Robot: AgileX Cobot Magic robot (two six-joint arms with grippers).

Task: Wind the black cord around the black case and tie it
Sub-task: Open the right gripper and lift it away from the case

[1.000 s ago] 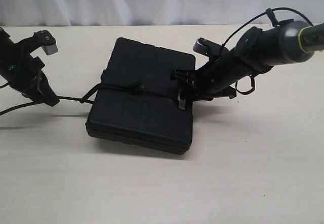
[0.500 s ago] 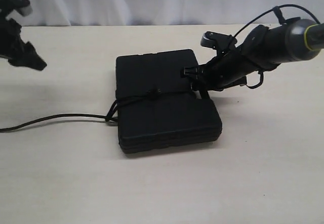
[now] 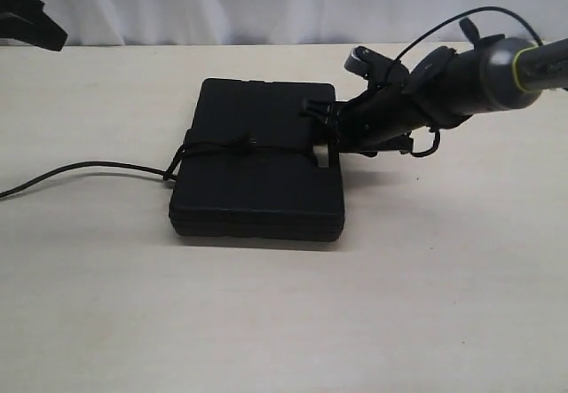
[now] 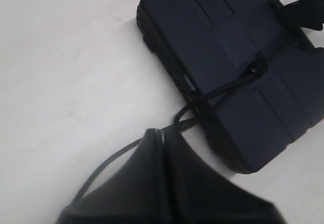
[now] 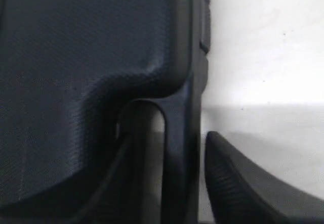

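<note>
Crosswise, the black cord binds the closed black case; my right gripper straddles its three-o'clock handle, spread; left gripper pressed together.

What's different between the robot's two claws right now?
The left gripper hangs raised, well clear of the black case; the right gripper sits at the case's handle edge. The left gripper's jaws are shut on nothing; the right gripper's stand apart, astride the handle bar. Both are black.

case on table | cord across case top, tail trailing left | right pincer at case's right edge
</note>
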